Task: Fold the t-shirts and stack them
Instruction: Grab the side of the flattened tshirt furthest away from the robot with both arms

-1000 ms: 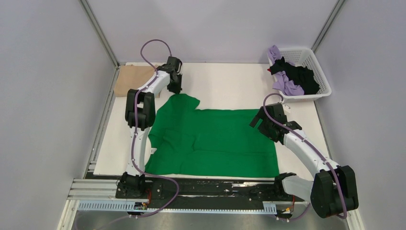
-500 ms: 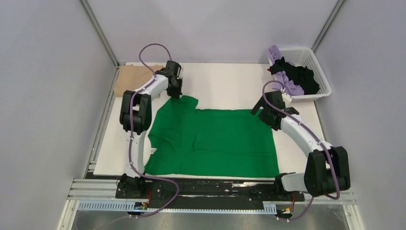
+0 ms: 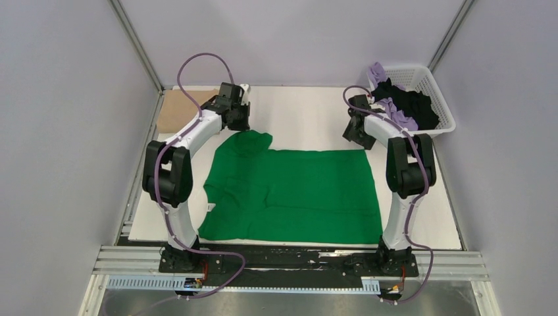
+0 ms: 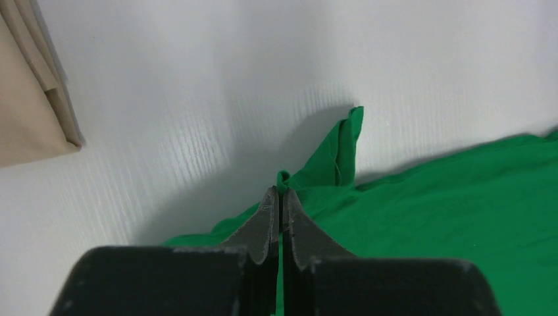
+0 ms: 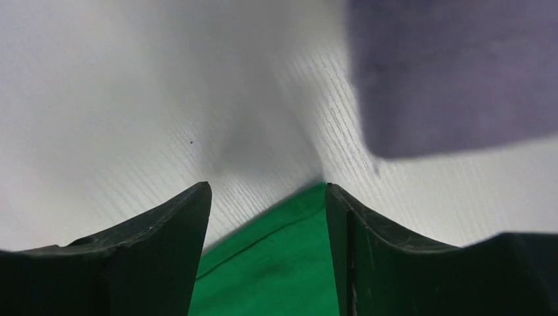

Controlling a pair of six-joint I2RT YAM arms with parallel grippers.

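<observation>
— The right arm has been swinging up the table this past second. The right gripper (image 3: 351,135) was sitting beside the shirt's right edge and is now hanging over the far right corner.

— And the other one?

— The left gripper (image 3: 238,125) is moving too. It's pinching the far sleeve of the green tee (image 3: 289,191), fingers pressed tight with a nub of green poking up between the tips. The sleeve is lifting off the table (image 3: 303,108) in a small peak.

— So the right side is lagging.

— Yes. Its fingers are standing wide apart, gripping nothing. In its own view the hem corner is pointing up into the gap and lying just on the near side of the tips. I'd say it's only needing to drop and close.

— Which way is the shirt lying?

— Lengthways across the table, spread flat in the middle, with sleeves toward the left arm and hem toward the right. The far edge is running from one gripper to the other, so each arm is working the end nearest it. I'm guessing they're meaning to carry that edge toward the bases.

— And that purple blur above the right fingers?

— Too soft to tell; possibly the lilac tee (image 3: 398,118) spilling from the basket (image 3: 411,68). The tan tee (image 3: 177,105) is lying folded at the far left corner.
</observation>
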